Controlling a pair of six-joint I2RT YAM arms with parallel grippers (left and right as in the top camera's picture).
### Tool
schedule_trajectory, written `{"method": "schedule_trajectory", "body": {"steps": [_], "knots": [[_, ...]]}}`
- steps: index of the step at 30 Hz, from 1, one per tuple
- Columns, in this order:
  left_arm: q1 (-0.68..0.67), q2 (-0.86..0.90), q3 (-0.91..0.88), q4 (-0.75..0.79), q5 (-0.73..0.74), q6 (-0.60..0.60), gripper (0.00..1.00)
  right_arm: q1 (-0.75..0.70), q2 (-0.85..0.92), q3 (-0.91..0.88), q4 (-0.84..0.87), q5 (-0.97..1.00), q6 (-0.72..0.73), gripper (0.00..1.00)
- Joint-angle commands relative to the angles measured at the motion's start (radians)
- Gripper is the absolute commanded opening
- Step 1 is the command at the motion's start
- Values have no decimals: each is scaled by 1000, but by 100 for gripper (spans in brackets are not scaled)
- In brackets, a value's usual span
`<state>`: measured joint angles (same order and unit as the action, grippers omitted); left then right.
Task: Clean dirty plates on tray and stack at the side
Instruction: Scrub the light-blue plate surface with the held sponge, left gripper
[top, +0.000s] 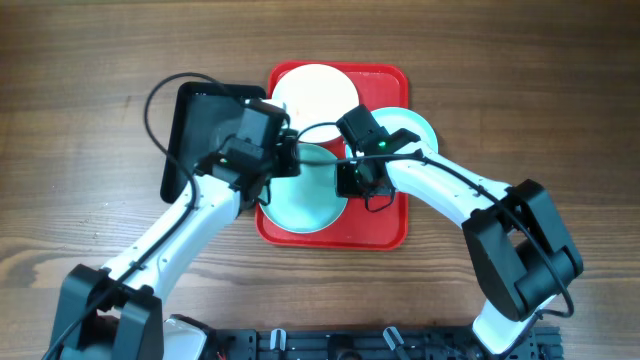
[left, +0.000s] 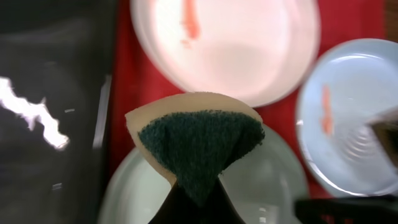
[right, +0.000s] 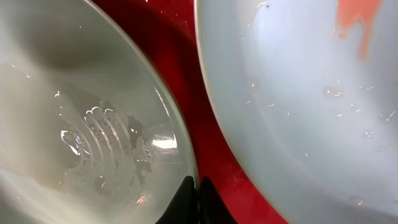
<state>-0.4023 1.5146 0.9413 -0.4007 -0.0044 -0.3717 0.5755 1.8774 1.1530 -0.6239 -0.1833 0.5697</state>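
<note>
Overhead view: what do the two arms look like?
Both the left arm and right arm have white rounded links, bulky black joint housings and black wrist ends. Thin black cables loop alongside each; a green light glows near each wrist.

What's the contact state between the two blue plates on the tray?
Apart. The right wrist view shows a strip of red tray running unbroken between the rim of the nearer blue plate and the smeared blue plate.

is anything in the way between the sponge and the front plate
Nothing visible. The sponge in the left gripper hangs over bare surface of the front plate; the right gripper sits at its rim.
</note>
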Motion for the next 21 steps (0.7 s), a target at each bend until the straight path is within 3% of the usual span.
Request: {"method": "schedule_trajectory", "body": {"steps": [1,5,8,11,16,21], "knots": [[80,-18,-5,-39,-119,28,4,14,16,0,-3,-16,-20,10],[200,-17,-5,-87,-121,30,4,14,16,0,-8,-16,-20,17],[252,-8,-6,-96,-92,122,4,14,16,0,-10,15,-16,18],[269,10,-6,-98,-37,206,4,14,16,-3,-9,15,-14,18],[270,56,-8,-77,-38,211,4,14,16,-50,21,33,67,26],[270,97,-7,-59,-38,211,4,14,16,-55,25,33,66,27]]}}
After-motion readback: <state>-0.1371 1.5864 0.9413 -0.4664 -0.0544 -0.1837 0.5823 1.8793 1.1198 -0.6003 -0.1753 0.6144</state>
